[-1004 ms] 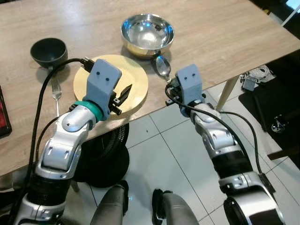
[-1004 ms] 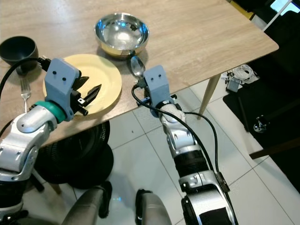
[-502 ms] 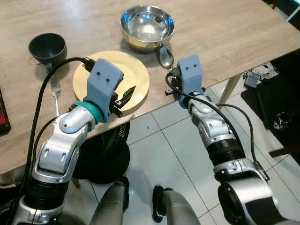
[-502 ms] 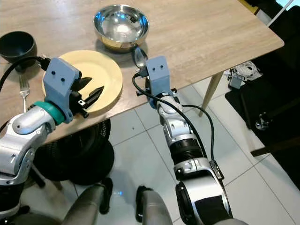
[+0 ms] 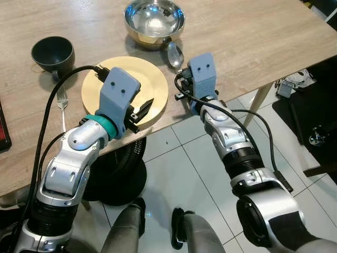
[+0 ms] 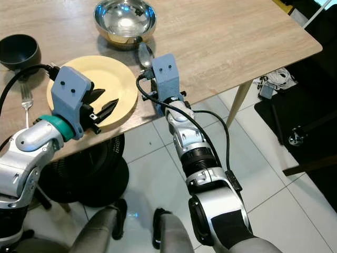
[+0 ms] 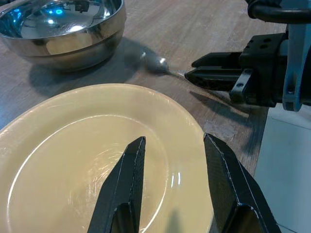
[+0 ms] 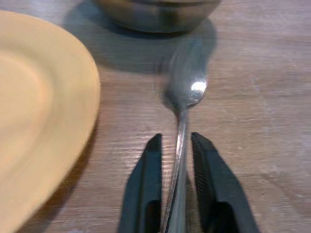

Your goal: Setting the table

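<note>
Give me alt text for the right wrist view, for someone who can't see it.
The right gripper has its two black fingers open around the handle of a metal spoon lying on the wooden table. A yellow plate lies to one side, and the steel bowl sits just past the spoon's head.

Wooden table (image 5: 253,37) w/ yellow plate (image 5: 105,89) nr front edge, steel bowl (image 5: 154,21) behind it, spoon (image 5: 174,54) btwn them, dark cup (image 5: 52,52) & fork (image 5: 63,103) at left.

My right tool (image 8: 176,160) hemmed between round yellow plate (image 8: 34,111) and shiny steel bowl (image 5: 154,21), bare wooden surface (image 5: 253,37) rightward
</note>
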### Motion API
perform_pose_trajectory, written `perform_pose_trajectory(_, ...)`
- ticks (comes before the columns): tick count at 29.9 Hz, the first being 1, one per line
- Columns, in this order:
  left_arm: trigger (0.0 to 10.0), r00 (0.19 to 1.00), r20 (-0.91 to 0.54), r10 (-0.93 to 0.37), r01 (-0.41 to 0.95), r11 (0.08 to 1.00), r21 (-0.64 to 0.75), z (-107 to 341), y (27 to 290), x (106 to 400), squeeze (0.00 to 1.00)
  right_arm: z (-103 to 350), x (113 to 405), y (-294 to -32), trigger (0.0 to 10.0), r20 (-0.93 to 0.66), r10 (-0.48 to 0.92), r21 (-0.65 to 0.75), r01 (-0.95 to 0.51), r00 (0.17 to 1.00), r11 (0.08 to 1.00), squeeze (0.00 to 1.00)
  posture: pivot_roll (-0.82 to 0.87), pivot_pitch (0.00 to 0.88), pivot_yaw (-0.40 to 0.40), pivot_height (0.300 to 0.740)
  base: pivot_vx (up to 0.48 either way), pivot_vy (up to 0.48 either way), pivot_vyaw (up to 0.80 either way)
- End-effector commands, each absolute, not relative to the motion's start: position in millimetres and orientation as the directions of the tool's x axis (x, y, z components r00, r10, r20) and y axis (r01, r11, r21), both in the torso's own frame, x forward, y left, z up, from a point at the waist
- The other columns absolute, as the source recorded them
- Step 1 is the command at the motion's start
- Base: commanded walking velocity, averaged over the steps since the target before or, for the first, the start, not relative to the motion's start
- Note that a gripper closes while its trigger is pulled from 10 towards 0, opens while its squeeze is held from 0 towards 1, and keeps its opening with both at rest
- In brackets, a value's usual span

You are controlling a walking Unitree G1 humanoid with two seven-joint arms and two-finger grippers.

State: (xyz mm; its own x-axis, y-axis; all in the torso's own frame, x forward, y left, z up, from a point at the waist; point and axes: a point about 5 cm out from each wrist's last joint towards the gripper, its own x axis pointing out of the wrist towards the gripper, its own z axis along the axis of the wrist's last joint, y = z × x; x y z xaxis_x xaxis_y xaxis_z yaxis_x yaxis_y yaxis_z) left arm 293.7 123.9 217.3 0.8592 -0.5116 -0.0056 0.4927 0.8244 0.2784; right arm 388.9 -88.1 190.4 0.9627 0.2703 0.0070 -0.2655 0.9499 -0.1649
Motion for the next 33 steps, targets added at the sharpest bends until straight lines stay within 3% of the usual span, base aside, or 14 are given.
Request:
perform_pose_trajectory(1, 10.0, 0.846, -0.025, -0.533, 0.52, 0.813, 0.262, 212, 119, 291, 0.0, 187, 390, -98, 10.0, 0.009, 0.228, -0.155, -0.223, 0.974, 0.962, 1.0, 0.1, 0.177, 0.016, 0.74, 0.0, 0.0, 0.0)
perform_pose_trajectory(2, 10.0, 0.846, -0.025, -0.533, 0.52, 0.813, 0.262, 212, 119, 291, 0.0, 187, 390, -98, 10.0, 0.009, 0.228, -0.155, -0.223, 0.974, 0.962, 1.0, 0.1, 0.177, 0.016, 0.74, 0.0, 0.0, 0.0)
perform_pose_trajectory(3, 10.0, 0.844, -0.024, -0.536, 0.523, 0.811, 0.261, 212, 118, 292, 0.0, 188, 391, -102, 10.0, 0.02, 0.207, -0.157, -0.201, 0.978, 0.967, 0.31, 0.1, 0.174, 0.019, 0.74, 0.0, 0.0, 0.0)
perform_pose_trajectory(4, 10.0, 0.844, -0.024, -0.536, 0.523, 0.811, 0.261, 212, 118, 292, 0.0, 188, 391, -102, 10.0, 0.02, 0.207, -0.157, -0.201, 0.978, 0.967, 0.31, 0.1, 0.174, 0.019, 0.74, 0.0, 0.0, 0.0)
perform_pose_trajectory(5, 10.0, 0.842, -0.023, -0.539, 0.526, 0.81, 0.261, 213, 117, 293, 0.0, 190, 391, -106, 10.0, 0.032, 0.189, -0.155, -0.182, 0.981, 0.971, 0.0, 0.1, 0.17, 0.02, 0.74, 0.0, 0.0, 0.0)
perform_pose_trajectory(14, 10.0, 0.842, -0.018, -0.54, 0.525, 0.81, 0.261, 213, 116, 294, 0.0, 201, 389, -124, 10.0, 0.123, 0.121, -0.104, -0.109, 0.985, 0.989, 0.0, 0.1, 0.159, 0.023, 0.74, 0.0, 0.0, 0.0)
perform_pose_trajectory(22, 10.0, 0.89, 0.011, -0.455, 0.439, 0.865, 0.241, 214, 114, 306, 0.0, 204, 358, -175, 10.0, 0.253, -0.108, 0.037, 0.102, 0.961, 0.994, 0.0, 0.07, 0.144, 0.038, 0.74, 0.0, 0.0, 0.0)
perform_pose_trajectory(33, 10.0, 0.911, 0.041, -0.41, 0.392, 0.894, 0.218, 218, 110, 315, 0.0, 185, 332, -196, 10.0, 0.229, -0.224, 0.067, 0.214, 0.947, 0.974, 0.0, 0.04, 0.142, 0.052, 0.74, 0.0, 0.0, 0.0)
